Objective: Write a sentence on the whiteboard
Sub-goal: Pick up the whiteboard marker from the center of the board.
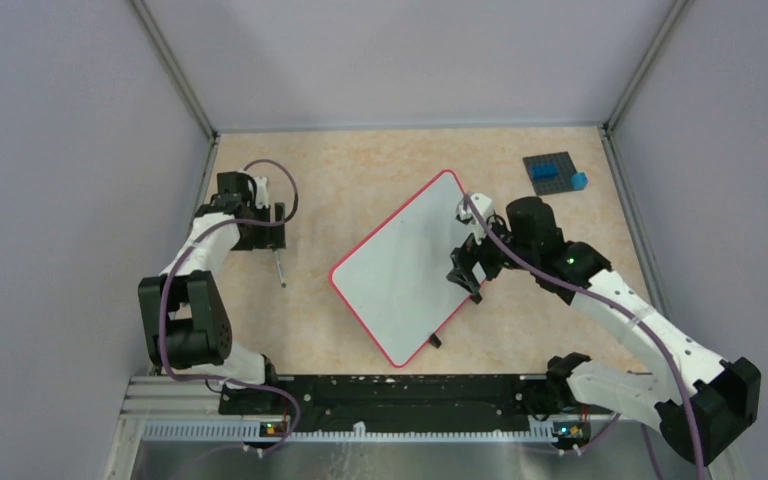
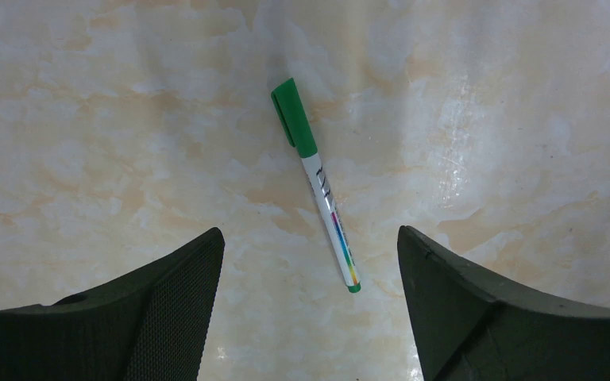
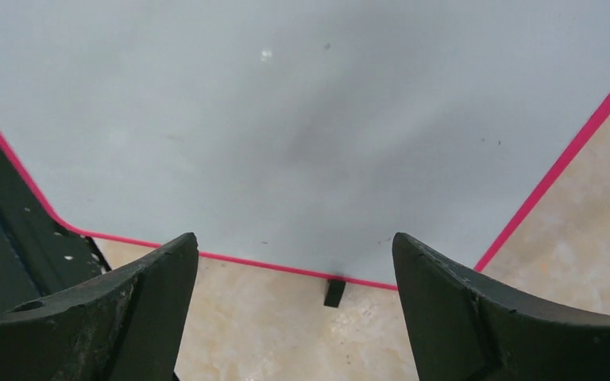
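Note:
The whiteboard (image 1: 405, 265), white with a thin red-pink frame, lies turned like a diamond at the table's middle. It fills the top of the right wrist view (image 3: 302, 135), with a black clip foot (image 3: 334, 292) at its edge. Its surface looks blank. My right gripper (image 1: 467, 272) hovers over the board's right edge, open and empty (image 3: 294, 236). A marker (image 1: 279, 270) with a green cap lies on the table left of the board. My left gripper (image 1: 274, 238) is just above it, open (image 2: 310, 231), and the marker (image 2: 316, 181) lies ahead with its tail end between the fingers.
A dark studded square plate (image 1: 552, 170) with blue bricks (image 1: 578, 180) sits at the back right. Grey walls close in the table on the left, back and right. The black rail (image 1: 390, 395) with the arm bases runs along the near edge.

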